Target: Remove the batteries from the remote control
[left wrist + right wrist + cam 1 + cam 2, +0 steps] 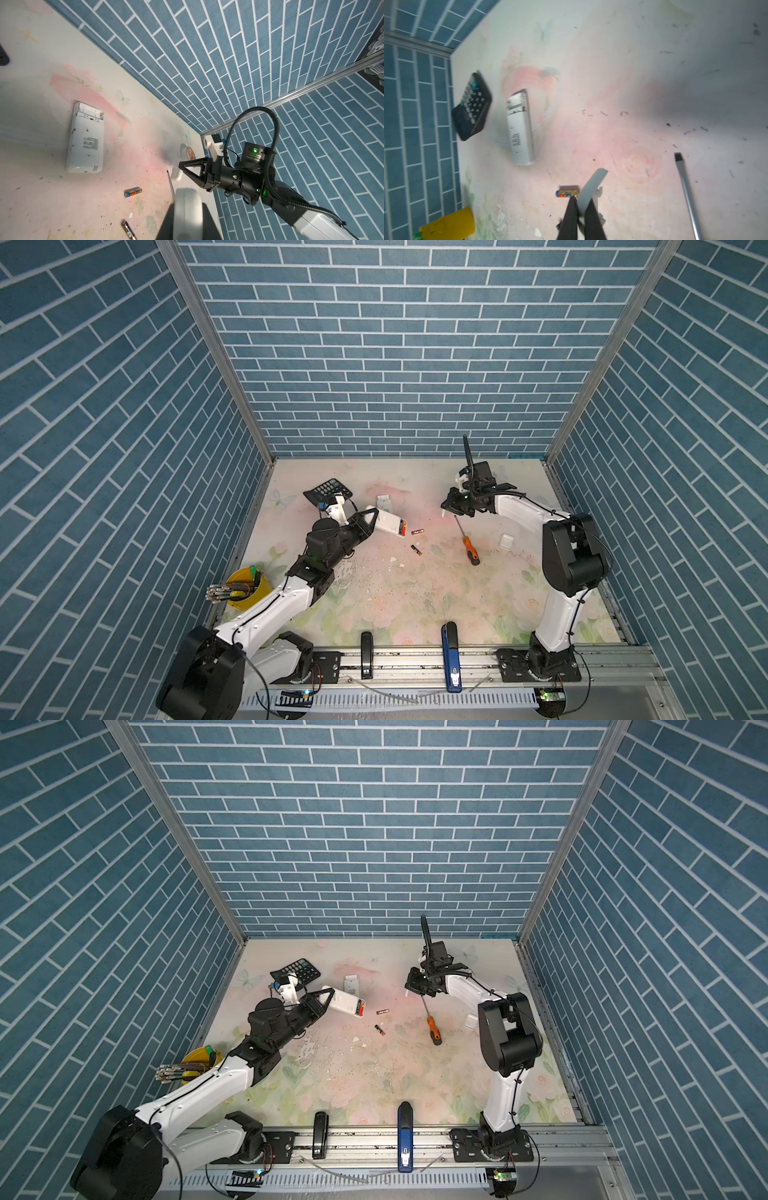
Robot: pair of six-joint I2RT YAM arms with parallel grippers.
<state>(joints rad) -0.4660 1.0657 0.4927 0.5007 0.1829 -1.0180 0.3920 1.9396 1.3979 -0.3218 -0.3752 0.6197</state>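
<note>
Remote clamped in our left gripper aims its batteries at 4 o'clock, near our right gripper pinching a white piece.

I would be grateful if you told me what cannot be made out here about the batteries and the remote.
1. Batteries in the held remote: too small to count in both top views; the left wrist view shows only the remote's blurred end.
2. Loose battery: partly hidden by the white plastic piece in the right pincer, right wrist view.
3. Second loose battery: cut by the picture's edge, left wrist view.
</note>
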